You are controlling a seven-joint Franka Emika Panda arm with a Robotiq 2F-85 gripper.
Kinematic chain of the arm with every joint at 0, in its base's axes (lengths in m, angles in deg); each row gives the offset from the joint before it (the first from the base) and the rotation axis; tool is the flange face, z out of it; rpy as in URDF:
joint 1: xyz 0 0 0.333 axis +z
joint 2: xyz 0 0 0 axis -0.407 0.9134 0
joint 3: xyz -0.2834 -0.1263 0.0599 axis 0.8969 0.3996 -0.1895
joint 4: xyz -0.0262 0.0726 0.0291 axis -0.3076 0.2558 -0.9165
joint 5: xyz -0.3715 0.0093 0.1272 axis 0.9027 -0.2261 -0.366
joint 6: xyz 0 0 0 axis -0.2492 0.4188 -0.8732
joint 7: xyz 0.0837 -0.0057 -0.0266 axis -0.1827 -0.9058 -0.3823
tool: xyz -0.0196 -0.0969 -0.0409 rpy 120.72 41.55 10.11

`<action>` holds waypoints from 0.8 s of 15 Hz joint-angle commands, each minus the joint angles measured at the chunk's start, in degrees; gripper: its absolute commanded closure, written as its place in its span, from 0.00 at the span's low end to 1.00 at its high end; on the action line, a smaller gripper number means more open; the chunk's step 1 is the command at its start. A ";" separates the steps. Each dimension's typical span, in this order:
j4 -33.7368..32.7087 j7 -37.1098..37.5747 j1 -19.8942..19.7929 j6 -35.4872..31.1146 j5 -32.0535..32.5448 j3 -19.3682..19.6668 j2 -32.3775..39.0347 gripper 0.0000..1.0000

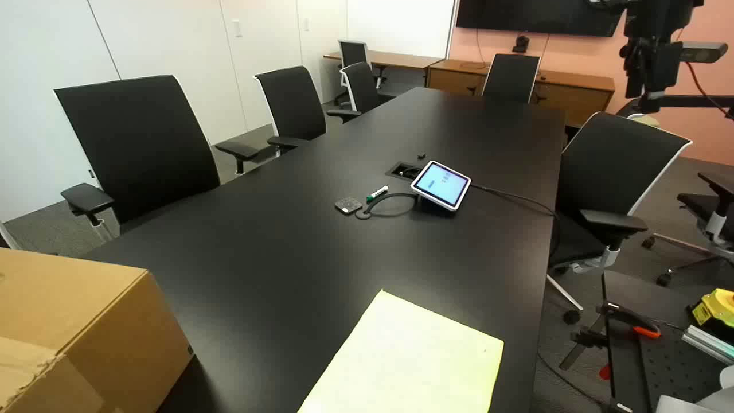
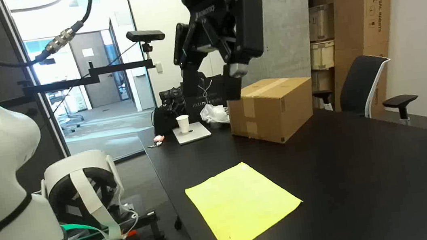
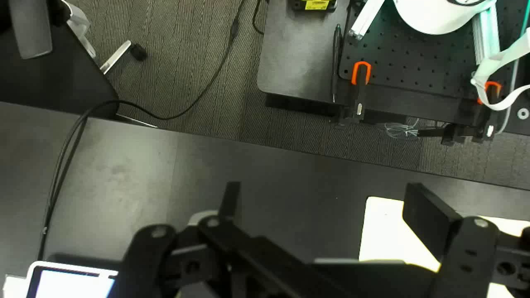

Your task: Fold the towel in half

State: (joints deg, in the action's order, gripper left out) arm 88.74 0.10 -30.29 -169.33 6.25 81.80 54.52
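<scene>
I have free air beneath my gripper (image 2: pixel 212 85), its jaws spread apart, and over the towel (image 2: pixel 244 206). In an exterior view the cardboard box (image 1: pixel 97 330) stands like a wall, a bare stretch of table (image 1: pixel 258 338) between it and the towel. Past the towel's far edge I have room up to the tablet (image 1: pixel 441 184); in the wrist view a cable (image 3: pixel 46 219) runs from near it over the table's edge.

Exterior view: towel (image 1: pixel 404 361) overexposed, nearly white. Exterior view: far room (image 2: pixel 111 118) bright, washed out. Wrist view: gripper (image 3: pixel 325 205) dark, out of focus; diffuse glare on table (image 3: pixel 128 165).
</scene>
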 commanded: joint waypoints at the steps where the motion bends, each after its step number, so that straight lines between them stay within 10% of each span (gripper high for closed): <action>1: -0.28 0.06 0.22 0.12 0.04 0.16 0.03 0.00; 7: 1.15 1.28 0.44 -2.15 0.07 -0.15 0.54 0.00; 12: 13.58 6.70 2.23 -19.42 -0.57 -2.32 4.40 0.00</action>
State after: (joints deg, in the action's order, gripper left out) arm 95.61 3.44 -29.32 -179.19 6.24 80.84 56.40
